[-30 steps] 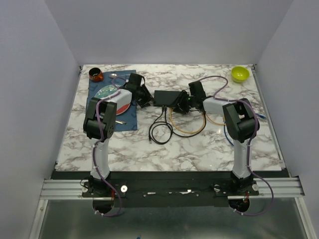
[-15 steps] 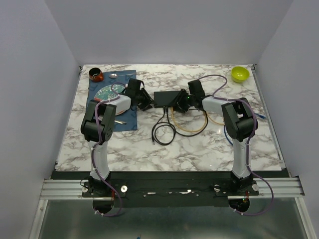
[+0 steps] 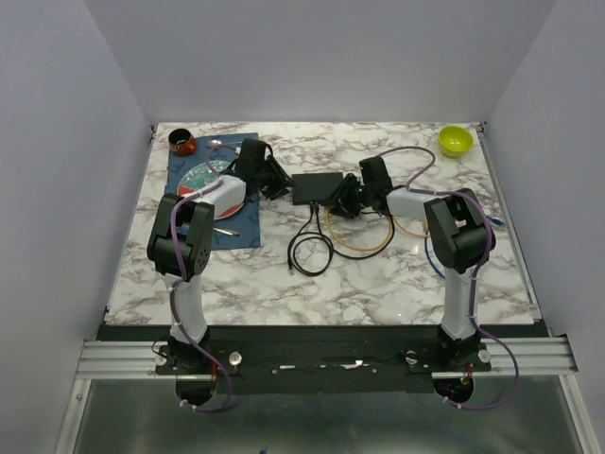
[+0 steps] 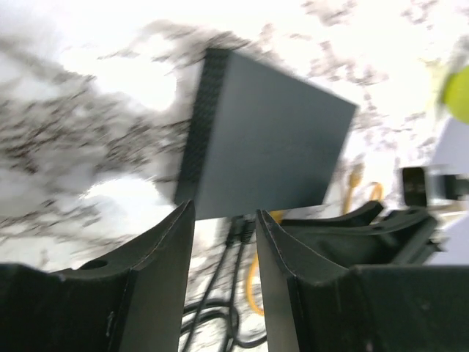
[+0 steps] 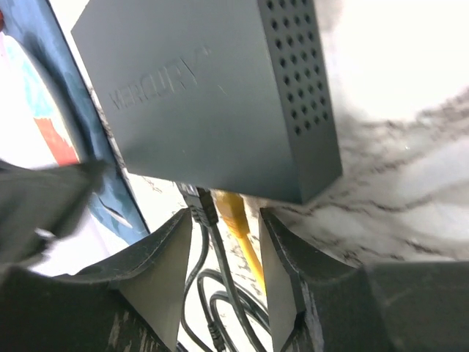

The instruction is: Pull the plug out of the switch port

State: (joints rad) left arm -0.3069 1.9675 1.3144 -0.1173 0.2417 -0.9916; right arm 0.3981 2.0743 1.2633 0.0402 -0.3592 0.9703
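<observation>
The switch (image 3: 317, 186) is a flat black box in the middle of the marble table. Black plugs (image 5: 196, 199) and a yellow plug (image 5: 233, 207) sit in the ports on its near edge. Their cables loop toward me, black (image 3: 310, 251) and yellow (image 3: 359, 236). My left gripper (image 3: 275, 184) is open and empty at the switch's left end; its wrist view shows the switch (image 4: 271, 147) and the black plugs (image 4: 242, 231) beyond the gap (image 4: 224, 220). My right gripper (image 3: 345, 200) is open at the right near corner, and its gap (image 5: 223, 216) frames the two plugs without gripping them.
A blue mat (image 3: 248, 227) with a patterned plate (image 3: 200, 178) lies left of the switch. A brown cup (image 3: 182, 142) and a spoon (image 3: 216, 144) are at the back left. A green bowl (image 3: 455, 140) is at the back right. A blue cable (image 3: 430, 257) lies by the right arm.
The left arm has shifted, its elbow drawn nearer to me, while its gripper stays by the switch's left end. The right gripper has edged slightly toward the near edge with the plugs.
</observation>
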